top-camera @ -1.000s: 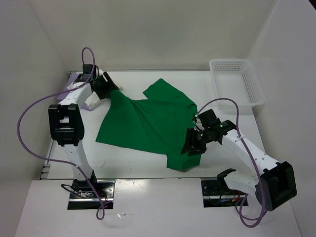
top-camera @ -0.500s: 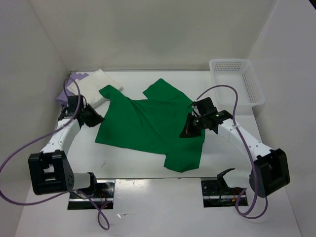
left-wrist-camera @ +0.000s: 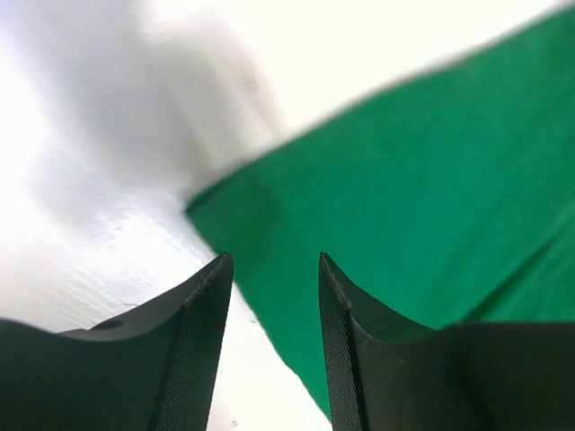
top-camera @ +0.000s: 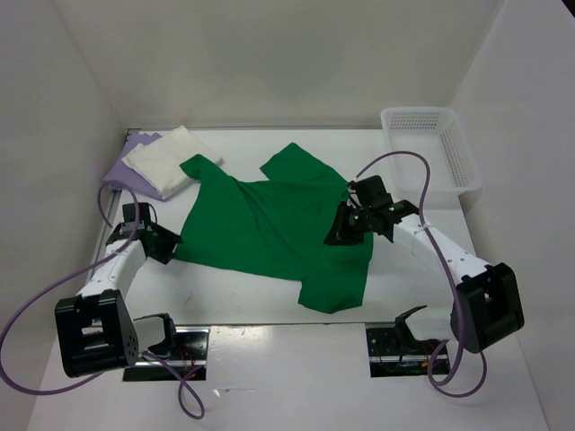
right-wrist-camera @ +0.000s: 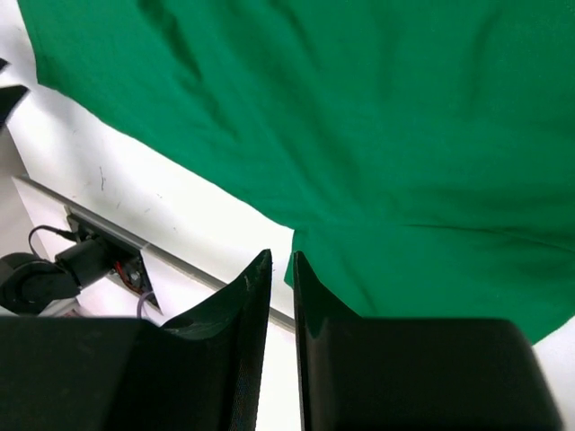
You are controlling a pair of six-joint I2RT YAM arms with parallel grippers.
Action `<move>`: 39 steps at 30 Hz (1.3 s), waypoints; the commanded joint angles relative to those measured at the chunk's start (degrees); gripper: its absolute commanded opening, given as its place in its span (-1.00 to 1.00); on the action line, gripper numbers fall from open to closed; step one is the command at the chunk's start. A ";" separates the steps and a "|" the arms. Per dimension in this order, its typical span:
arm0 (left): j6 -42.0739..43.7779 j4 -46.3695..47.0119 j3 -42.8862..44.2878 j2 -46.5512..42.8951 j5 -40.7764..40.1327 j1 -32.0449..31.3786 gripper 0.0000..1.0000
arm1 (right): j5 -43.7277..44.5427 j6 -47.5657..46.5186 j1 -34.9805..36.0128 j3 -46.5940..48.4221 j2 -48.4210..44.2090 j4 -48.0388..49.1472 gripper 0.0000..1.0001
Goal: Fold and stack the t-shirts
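The bright green t-shirt (top-camera: 269,224) lies spread flat in the middle of the table. It also shows in the left wrist view (left-wrist-camera: 431,180) and the right wrist view (right-wrist-camera: 359,117). The folded cream white t-shirt (top-camera: 166,162) rests on the lavender t-shirt (top-camera: 119,169) at the far left corner. My left gripper (top-camera: 171,244) is open and low at the green shirt's near left corner, which lies just ahead of its tips (left-wrist-camera: 274,260). My right gripper (top-camera: 334,238) hovers over the shirt's right side. Its jaws (right-wrist-camera: 281,256) are almost closed and hold nothing.
A white mesh basket (top-camera: 418,111) stands at the far right corner. White walls close in the table on the left, back and right. The arm bases and their cables (top-camera: 395,166) sit along the near edge.
My left arm has swung from the far left sleeve back to the shirt's near left corner, uncovering the cream shirt. My right gripper has moved a little toward the far side, still over the shirt.
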 commanded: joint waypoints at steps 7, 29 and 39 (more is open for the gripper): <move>-7.10 1.02 -5.19 -0.77 -6.64 1.39 0.02 | -0.54 -2.54 -1.47 -1.38 -4.53 3.62 -0.56; 2.72 6.57 10.05 4.13 -5.49 1.39 -0.97 | 6.41 5.63 -1.47 -3.84 -5.06 0.45 -0.20; 5.38 9.99 17.91 12.15 -1.73 2.80 -1.00 | 14.67 12.05 -2.00 -6.39 2.57 6.07 -0.83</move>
